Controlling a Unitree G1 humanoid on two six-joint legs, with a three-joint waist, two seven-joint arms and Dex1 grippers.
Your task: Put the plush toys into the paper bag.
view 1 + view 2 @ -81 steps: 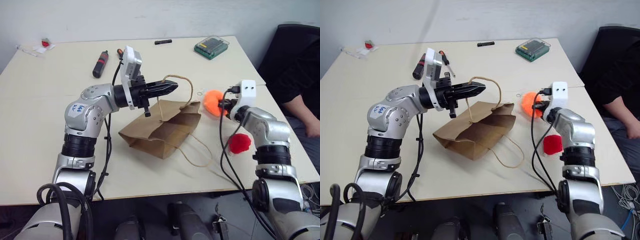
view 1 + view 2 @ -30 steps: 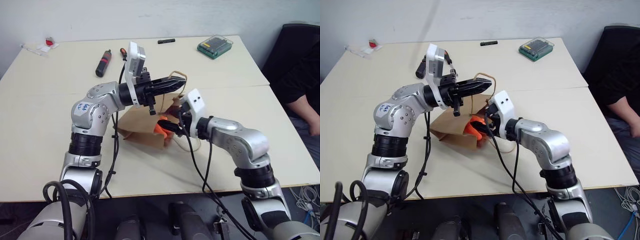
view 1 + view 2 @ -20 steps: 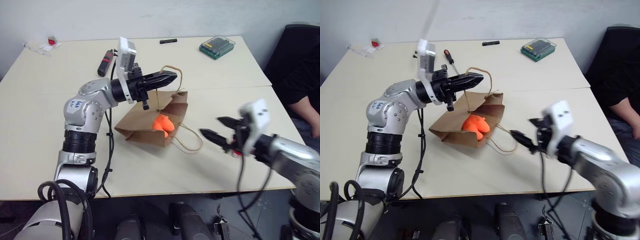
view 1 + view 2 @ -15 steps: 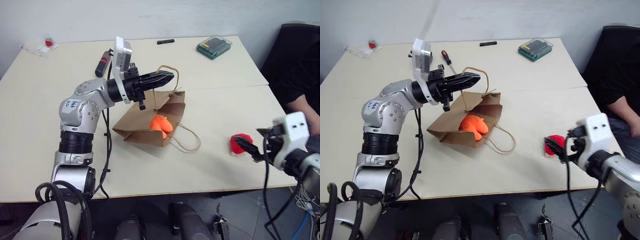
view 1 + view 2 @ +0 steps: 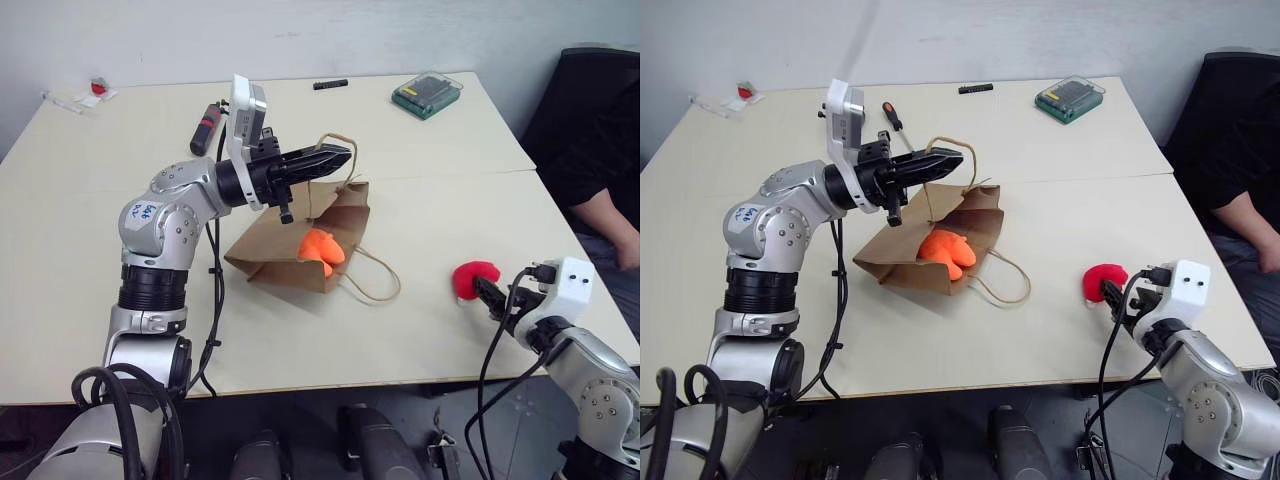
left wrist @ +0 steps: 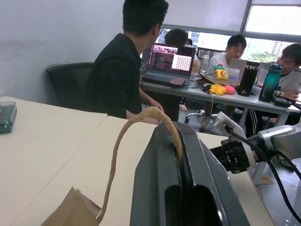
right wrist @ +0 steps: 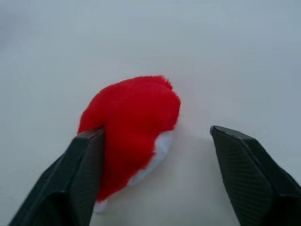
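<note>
The brown paper bag [image 5: 290,255] lies on the table with its mouth facing right. My left gripper [image 5: 340,157] is shut on the bag's upper cord handle [image 6: 141,122] and holds that side of the mouth up. The orange plush toy [image 5: 322,247] sits in the bag's mouth, partly sticking out. The red plush toy [image 5: 472,279] rests on the table at the right. My right gripper [image 7: 155,134] is low over the table and open around it. One of its fingers [image 7: 84,165] touches the toy's side, the other stands apart from it.
The bag's second handle loop [image 5: 375,285] lies flat on the table. At the far side are a green case [image 5: 425,93], a black marker [image 5: 328,84] and a screwdriver [image 5: 205,128]. A person [image 5: 600,180] sits past the table's right edge.
My right gripper left the orange toy in the bag's mouth, swung right and down to the red toy, and its jaws opened around it. The left gripper kept holding the handle.
</note>
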